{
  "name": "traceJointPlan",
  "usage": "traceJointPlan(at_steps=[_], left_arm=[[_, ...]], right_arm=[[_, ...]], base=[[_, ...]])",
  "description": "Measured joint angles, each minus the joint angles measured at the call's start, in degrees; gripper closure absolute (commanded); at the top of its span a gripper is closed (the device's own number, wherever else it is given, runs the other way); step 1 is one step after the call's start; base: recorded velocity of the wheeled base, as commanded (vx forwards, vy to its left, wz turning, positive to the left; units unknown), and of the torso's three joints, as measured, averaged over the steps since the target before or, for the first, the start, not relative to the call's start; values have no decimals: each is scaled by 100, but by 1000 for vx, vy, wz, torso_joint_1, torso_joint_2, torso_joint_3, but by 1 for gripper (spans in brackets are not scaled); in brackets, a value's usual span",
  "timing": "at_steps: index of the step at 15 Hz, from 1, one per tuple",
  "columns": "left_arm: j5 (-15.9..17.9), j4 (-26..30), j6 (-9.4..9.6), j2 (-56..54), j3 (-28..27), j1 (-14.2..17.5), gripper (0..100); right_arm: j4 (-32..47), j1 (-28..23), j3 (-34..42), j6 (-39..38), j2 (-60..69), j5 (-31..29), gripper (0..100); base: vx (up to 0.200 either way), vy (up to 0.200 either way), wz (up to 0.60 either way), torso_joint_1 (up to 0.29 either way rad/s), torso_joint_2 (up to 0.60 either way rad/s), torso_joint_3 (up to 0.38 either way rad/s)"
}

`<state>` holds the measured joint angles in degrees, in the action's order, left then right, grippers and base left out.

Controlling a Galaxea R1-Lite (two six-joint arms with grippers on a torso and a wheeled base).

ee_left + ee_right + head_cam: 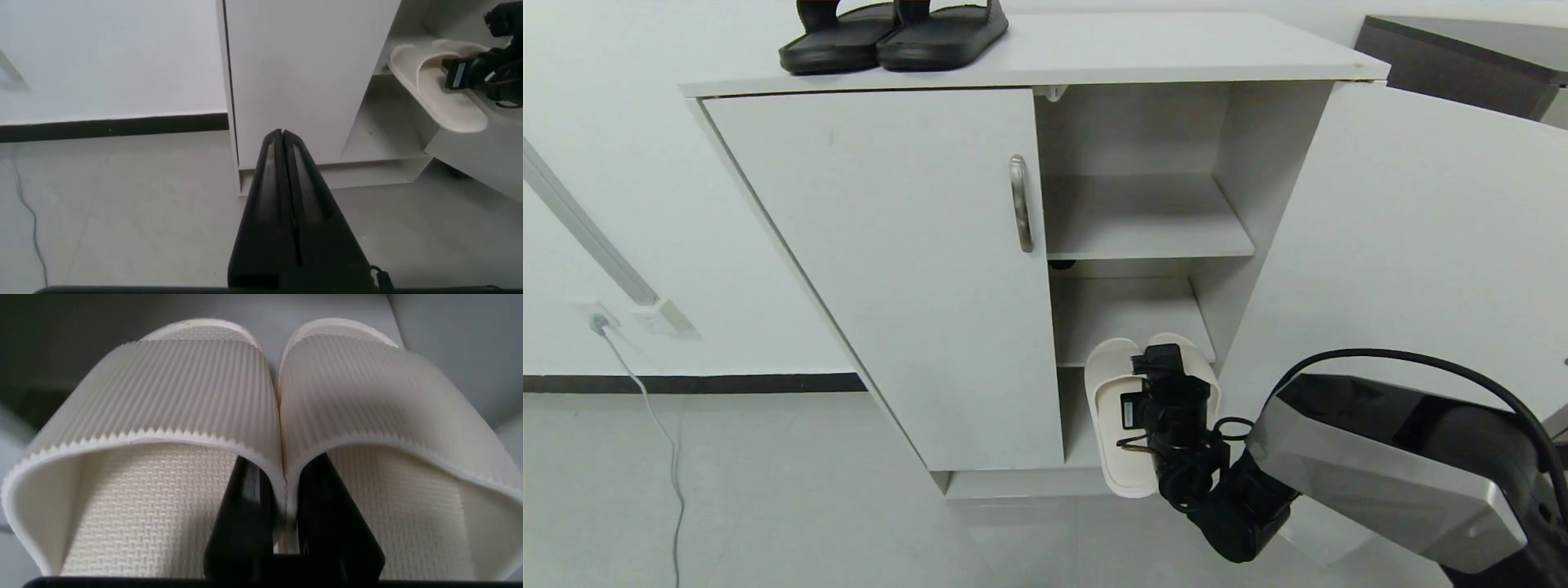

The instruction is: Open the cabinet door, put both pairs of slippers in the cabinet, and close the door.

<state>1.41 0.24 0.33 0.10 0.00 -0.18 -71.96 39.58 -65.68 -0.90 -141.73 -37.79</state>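
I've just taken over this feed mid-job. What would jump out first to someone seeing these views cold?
The right gripper clamps the white slippers together by their touching inner edges, low at the open side of the cabinet, beside the swung-out right door. The black slippers sit on the cabinet's top, above the shut left door.

Ribbed rubbery white slippers [163, 400] (smooth matt cabinet [890, 269])
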Motion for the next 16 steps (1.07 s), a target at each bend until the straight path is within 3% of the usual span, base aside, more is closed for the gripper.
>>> traceJointPlan(at_steps=[6, 16], left_arm=[[0, 0, -4, 0, 0, 0, 100], [-9, 2, -6, 0, 0, 0, 100]], right_arm=[[310, 0, -463, -5, -67, 222, 100], [2110, -414, -2968, 1, -841, 410, 100]], base=[[33, 0, 0, 0, 0, 0], [0, 0, 0, 0, 0, 0]])
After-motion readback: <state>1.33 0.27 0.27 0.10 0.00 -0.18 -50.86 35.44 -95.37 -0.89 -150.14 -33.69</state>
